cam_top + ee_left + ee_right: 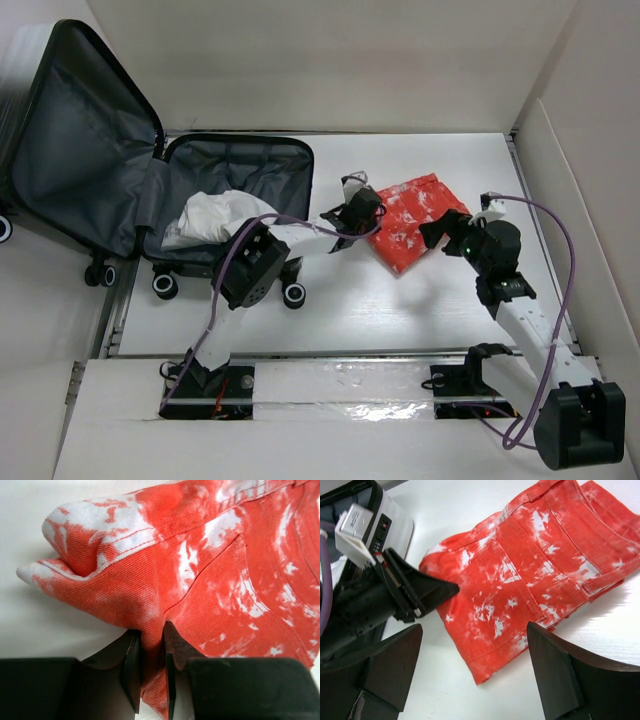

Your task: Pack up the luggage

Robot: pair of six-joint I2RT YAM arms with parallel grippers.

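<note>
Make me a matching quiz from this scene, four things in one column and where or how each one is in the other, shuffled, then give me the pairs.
Things:
1. left gripper
2. right gripper
3. white cloth
4. luggage

States:
A. lid raised, at the left of the scene
B. open, holding nothing
C. shut on an edge of the red garment
D. bundled inside the luggage

Pairs: 1-C, 2-B, 3-D, 4-A

left arm point(300, 237): reaching out toward the right, elbow low
left gripper point(150, 645): clamped tight on the red cloth point(225, 580)
right gripper point(472, 630): fingers wide apart, probably just hovering
</note>
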